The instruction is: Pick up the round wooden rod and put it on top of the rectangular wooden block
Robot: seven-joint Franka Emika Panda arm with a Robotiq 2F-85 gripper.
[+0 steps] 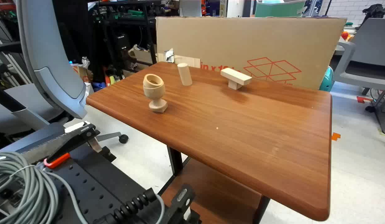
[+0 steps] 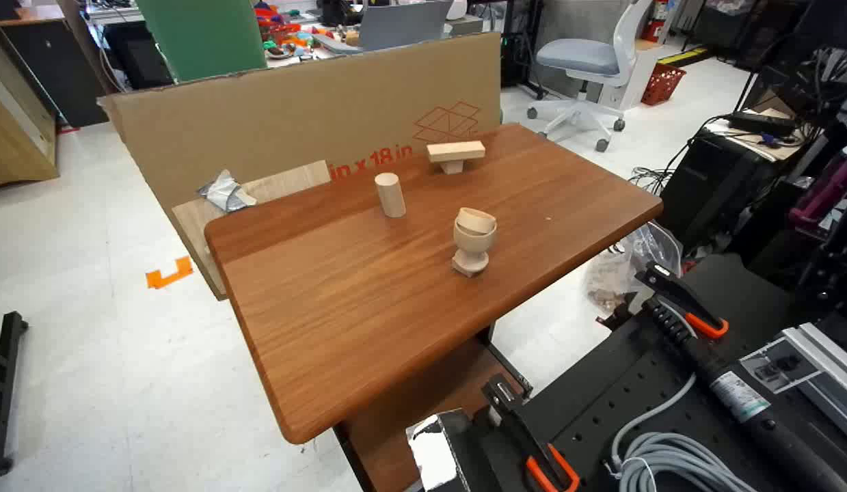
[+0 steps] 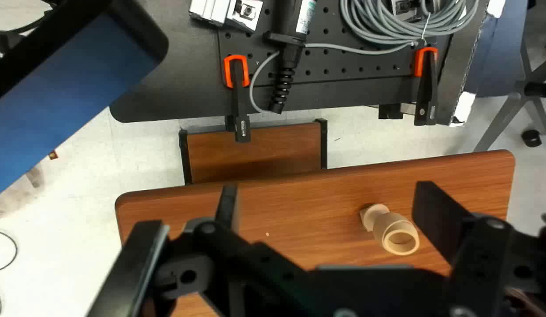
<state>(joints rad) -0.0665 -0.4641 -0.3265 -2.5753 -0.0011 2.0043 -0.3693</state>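
Round wooden rod (image 1: 185,74), one: pale, smooth, standing on end on the brown tabletop (image 1: 257,140) in both exterior views, near the edge that faces the large cardboard panel (image 1: 223,39) with red print.

Rectangular wooden block (image 1: 236,75), one: pale slab, lying flat across a smaller wooden piece (image 1: 234,85), apart from the rod and near the same edge.

Wooden cup (image 2: 472,242), one: goblet-shaped, upright, with a tilted hollow piece (image 2: 476,220) seated in its mouth; apart from both rod and block.

End effector (image 3: 328,207), one: fingers spread wide in the wrist view, tabletop and wooden cup showing between them.

Black platform (image 3: 176,88), one, floor (image 3: 352,141) showing between it and the tabletop: carries a coil of grey cable (image 3: 378,34) and two orange-handled black clamps (image 3: 240,103).
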